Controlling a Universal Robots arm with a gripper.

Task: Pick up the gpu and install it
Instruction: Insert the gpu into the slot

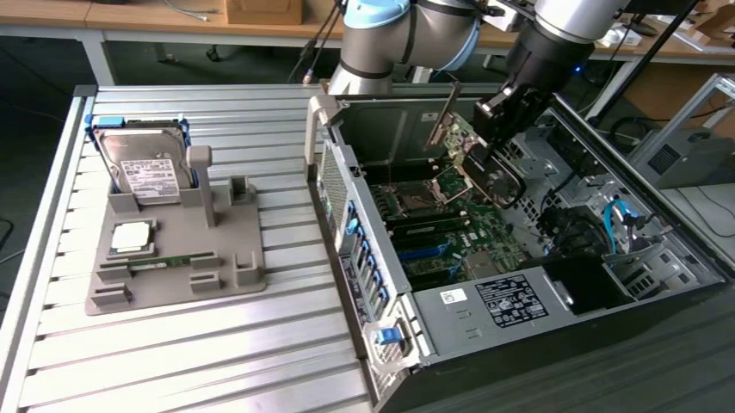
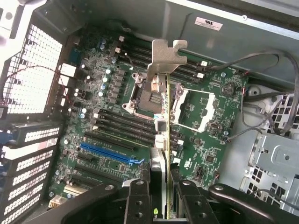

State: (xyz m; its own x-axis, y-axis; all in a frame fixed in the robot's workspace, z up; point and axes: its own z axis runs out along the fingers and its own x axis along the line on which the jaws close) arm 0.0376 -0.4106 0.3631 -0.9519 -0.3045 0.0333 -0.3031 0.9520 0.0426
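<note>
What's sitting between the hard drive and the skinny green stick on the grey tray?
A square silvery chip lies flat on the tray, between the hard drive and the stick. The exterior view shows it.

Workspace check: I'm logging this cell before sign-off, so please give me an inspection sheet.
Surface: slatted metal table, bearing a grey fixture and an open computer case.
Job's things: gpu held edge-on over the motherboard, not in a slot.
Clutter: hard drive and memory stick in the fixture.
Grippers: gripper shut on the gpu.
Cables: grey wires inside the case.
Surroundings: wooden bench beyond the table.
</note>
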